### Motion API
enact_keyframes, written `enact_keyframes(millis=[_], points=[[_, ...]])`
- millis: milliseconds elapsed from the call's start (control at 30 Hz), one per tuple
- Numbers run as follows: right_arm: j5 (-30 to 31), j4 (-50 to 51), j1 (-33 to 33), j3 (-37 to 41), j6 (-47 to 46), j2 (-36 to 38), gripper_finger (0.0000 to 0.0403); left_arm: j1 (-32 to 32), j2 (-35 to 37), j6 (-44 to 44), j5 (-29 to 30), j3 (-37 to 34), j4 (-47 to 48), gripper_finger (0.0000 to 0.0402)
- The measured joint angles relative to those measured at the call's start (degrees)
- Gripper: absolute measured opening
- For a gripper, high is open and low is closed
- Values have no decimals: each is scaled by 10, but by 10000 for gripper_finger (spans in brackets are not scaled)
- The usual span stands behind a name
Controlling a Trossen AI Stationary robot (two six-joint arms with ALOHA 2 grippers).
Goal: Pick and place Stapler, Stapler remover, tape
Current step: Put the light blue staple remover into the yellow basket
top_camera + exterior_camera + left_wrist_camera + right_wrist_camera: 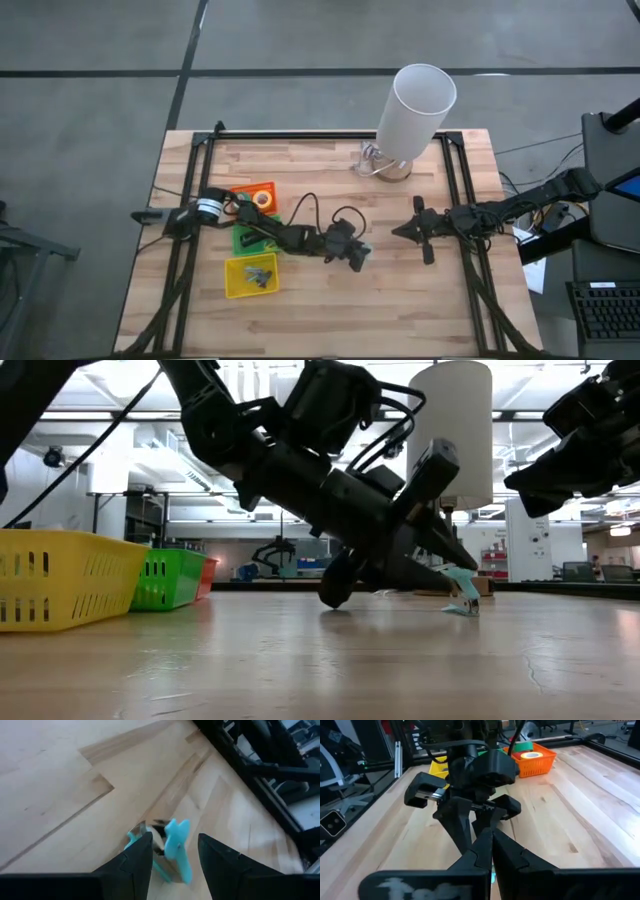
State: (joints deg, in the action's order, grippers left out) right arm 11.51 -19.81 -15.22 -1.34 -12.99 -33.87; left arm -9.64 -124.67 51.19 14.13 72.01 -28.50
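Note:
The staple remover (172,847) has teal handles and silver claws and lies on the bare wood near the table's middle; it also shows in the low view (462,596). My left gripper (175,840) is open and low over it, one finger on each side (357,258). My right gripper (491,840) is shut and hovers above the table to the right (403,231), pointing at the left one. A tape roll (263,199) lies in the orange tray (243,192). A dark object (246,241), possibly the stapler, lies in the green tray (238,232). My left gripper comes down on the staple remover slanting from above, its fingers straddling the teal handles. One fingertip (142,845) stands right against the silver claw end (150,831); whether it touches, I cannot tell. The remover lies flat on the table.
A yellow tray (232,283) with small grey pieces sits near the table's near left. A tall white cylinder (417,108) stands on a round wooden base at the far edge. Black rails (455,190) run along the table's sides. Bare wood lies between the two grippers.

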Motion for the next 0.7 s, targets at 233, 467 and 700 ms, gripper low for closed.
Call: enact_keyframes(millis=[233, 467, 700], points=[[0, 0, 0, 0, -1, 0, 8, -1, 11, -23, -6, -1, 6, 152], [0, 0, 0, 0, -1, 0, 8, -1, 11, -28, -7, -2, 15, 109], [0, 0, 0, 0, -1, 0, 9, -1, 11, -47, -7, -3, 14, 32]])
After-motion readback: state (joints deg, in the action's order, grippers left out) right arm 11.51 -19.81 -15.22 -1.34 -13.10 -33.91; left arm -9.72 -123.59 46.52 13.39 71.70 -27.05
